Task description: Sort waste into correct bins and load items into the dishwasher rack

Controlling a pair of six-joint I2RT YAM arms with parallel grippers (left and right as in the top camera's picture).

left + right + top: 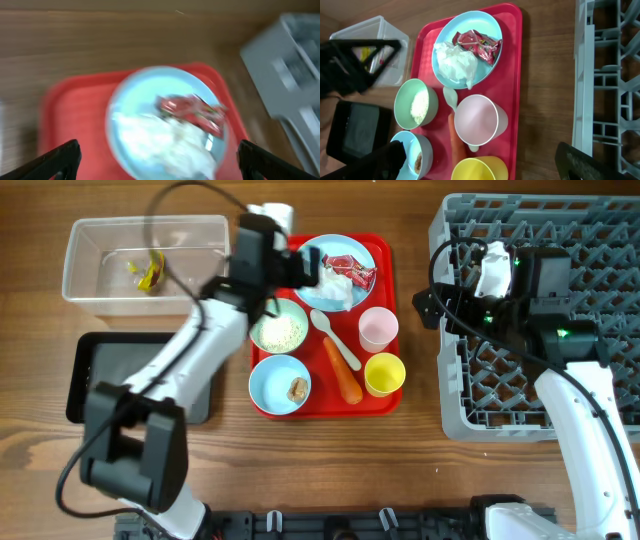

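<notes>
Seems barely under way. Only a yellow wrapper (148,273) binned so far, inside the clear tub (100,260) at ten o'clock in the overhead view. Nothing visible in the black tray (95,365) at eight o'clock, though partly hidden under the left arm (190,350). Nothing loaded in the dishwasher rack (470,395) at three o'clock.

Everything else sitting on the red tray (388,265) at centre:
- At its twelve o'clock, the plate (340,248) carrying the red wrapper (352,270) and crumpled tissue (336,292).
- At nine o'clock, a bowl (303,330) of rice (280,332).
- At seven o'clock, the second bowl (268,375) with the brown lump (297,388).
- Through the middle, the white spoon (338,345) and carrot (345,375).
- At three o'clock the pink cup (378,328), at four o'clock the yellow cup (385,373).

Left gripper (305,268) over the plate's nine o'clock side, fingers spread wide with nothing between them, probably lining up on the tissue or red wrapper. Right gripper (432,302) at the rack's nine o'clock edge, fingers likewise wide apart and empty.

Left to do, by this reckoning: bin the red wrapper, tissue, rice, carrot and lump, then rack the plate, both bowls, both cups and the spoon.
</notes>
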